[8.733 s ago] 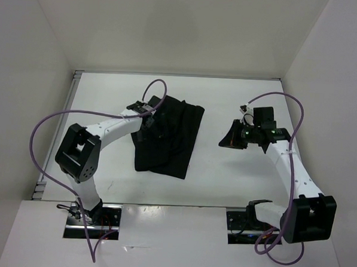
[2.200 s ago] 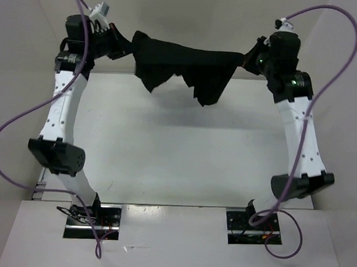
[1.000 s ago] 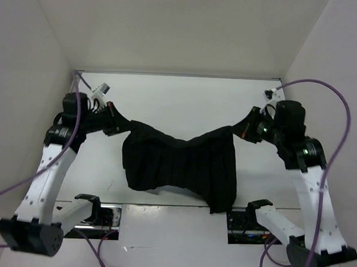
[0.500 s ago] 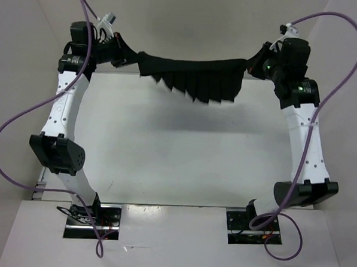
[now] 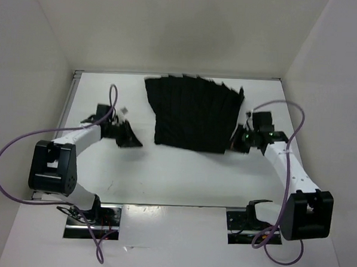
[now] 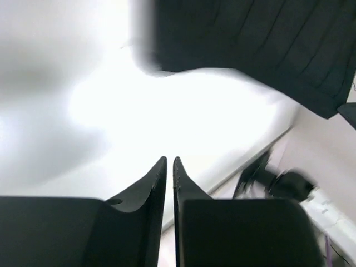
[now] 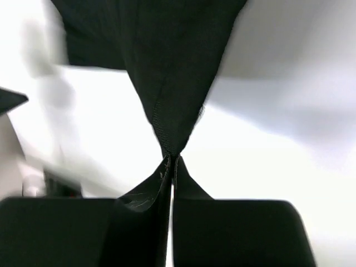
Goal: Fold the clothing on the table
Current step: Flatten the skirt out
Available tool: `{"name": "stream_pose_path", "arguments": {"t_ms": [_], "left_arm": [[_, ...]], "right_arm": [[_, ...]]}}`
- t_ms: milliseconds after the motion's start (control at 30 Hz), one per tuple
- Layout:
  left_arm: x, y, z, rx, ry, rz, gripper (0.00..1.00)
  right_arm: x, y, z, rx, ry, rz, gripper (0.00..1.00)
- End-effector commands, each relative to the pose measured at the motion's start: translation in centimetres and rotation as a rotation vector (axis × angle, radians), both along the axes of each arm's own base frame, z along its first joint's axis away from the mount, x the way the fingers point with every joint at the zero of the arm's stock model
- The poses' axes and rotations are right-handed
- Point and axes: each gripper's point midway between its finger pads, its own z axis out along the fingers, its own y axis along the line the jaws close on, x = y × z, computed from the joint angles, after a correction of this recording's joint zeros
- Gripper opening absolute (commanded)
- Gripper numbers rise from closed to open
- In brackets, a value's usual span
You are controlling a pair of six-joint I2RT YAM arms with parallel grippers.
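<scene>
The clothing (image 5: 191,115) lies spread out, one corner held up, at upper centre of the counter (image 5: 182,169), presumably laid out for folding. The right tool (image 7: 171,160) is clenched on its lower-right corner, likely tensioning it. The left tool (image 6: 169,162), jaws slightly parted, grasps nothing, apart at left.

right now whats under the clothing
The clothing lies spread on the white table, which shows all around it. The patch of table beneath is covered, so anything there cannot be seen. The right gripper pinches its near right corner.

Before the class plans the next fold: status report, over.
Left pincer barely parted, empty, beside the clothing. Right pincer shut on its near right corner. Clothing spread on table. Nothing in the way.
</scene>
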Motion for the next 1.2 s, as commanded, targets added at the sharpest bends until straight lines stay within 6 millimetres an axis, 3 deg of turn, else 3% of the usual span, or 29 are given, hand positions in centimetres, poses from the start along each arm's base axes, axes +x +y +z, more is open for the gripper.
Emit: {"name": "stream_pose_path", "arguments": {"t_ms": [0,67,133,200,267,400,533,567,600,633,700,767,800,833,900,933,1000,1033,1067,1100,1167], "left_arm": [[-6.1,-0.6,-4.1,0.024,0.132,-0.032,0.14],[-8.5,-0.6,-4.4,0.038,0.149,-0.038,0.16],[-10.9,-1.3,-4.5,0.029,0.193,-0.052,0.31],[-12.1,-1.6,-3.1,0.014,0.185,-0.064,0.45],[-11.8,-1.7,-0.6,0.004,0.125,-0.058,0.52],[-10.8,-1.5,2.3,0.019,0.039,-0.049,0.56],[-8.7,-2.0,2.6,0.001,0.02,-0.062,0.56],[-7.8,-2.3,2.9,-0.011,-0.004,-0.069,0.53],[-7.3,-2.8,3.2,-0.023,-0.017,-0.089,0.49],[-6.6,-3.5,2.6,-0.034,-0.006,-0.121,0.32],[-4.5,-5.4,4.4,-0.03,-0.092,-0.216,0.12],[-3.4,-7.0,2.3,0.013,-0.031,-0.316,0.05],[-1.9,-9.1,4.2,0.036,-0.137,-0.416,0.05],[-1.2,-10.3,2.1,0.054,-0.098,-0.47,0.03],[-1.3,-13.3,2.0,0.049,-0.128,-0.592,0.03],[0.0,-14.8,1.9,0.05,-0.146,-0.623,0.03],[-0.1,-17.4,1.2,0.067,-0.157,-0.701,0.03],[0.2,-18.2,-0.9,0.084,-0.107,-0.714,0.03],[1.6,-19.3,-0.3,0.102,-0.145,-0.714,0.03],[1.9,-20.1,-2.8,0.145,-0.115,-0.72,0.03],[3.3,-20.9,-3.7,0.186,-0.109,-0.678,0.03]], "right_arm": [[-8.2,3.1,-1.7,0.139,0.211,0.076,0.0],[-11.6,3.4,-2.0,0.121,0.309,0.082,0.0],[-13.8,3.3,-2.5,0.109,0.382,0.088,0.01],[-16.3,2.8,-3.3,0.093,0.488,0.079,0.23],[-16.5,2.2,-2.3,0.071,0.454,0.053,0.42],[-16.7,1.4,-0.5,0.024,0.448,0.012,0.44],[-14.9,0.9,1.8,-0.003,0.37,-0.026,0.39],[-14.3,0.7,1.4,-0.016,0.379,-0.045,0.36],[-13.6,0.3,1.1,-0.038,0.377,-0.076,0.21],[-12.3,0.4,1.1,-0.041,0.343,-0.084,0.12],[-10.5,0.1,0.3,-0.049,0.346,-0.148,0.0],[-7.9,-1.2,-0.9,-0.123,0.306,-0.226,0.0],[-7.0,-1.8,-1.2,-0.157,0.297,-0.253,0.0],[-5.8,-3.2,-1.2,-0.211,0.268,-0.312,0.0],[-3.9,-4.3,-1.4,-0.235,0.255,-0.361,0.0],[-3.1,-4.4,-0.7,-0.211,0.229,-0.373,0.0],[-2.2,-4.4,-0.5,-0.201,0.216,-0.37,0.0],[-2.0,-4.2,-0.1,-0.19,0.207,-0.365,0.0],[-1.8,-4.1,0.0,-0.187,0.199,-0.365,0.0],[-1.9,-3.9,0.1,-0.178,0.201,-0.357,0.0],[-2.3,-4.0,-0.5,-0.185,0.221,-0.356,0.0]]}}
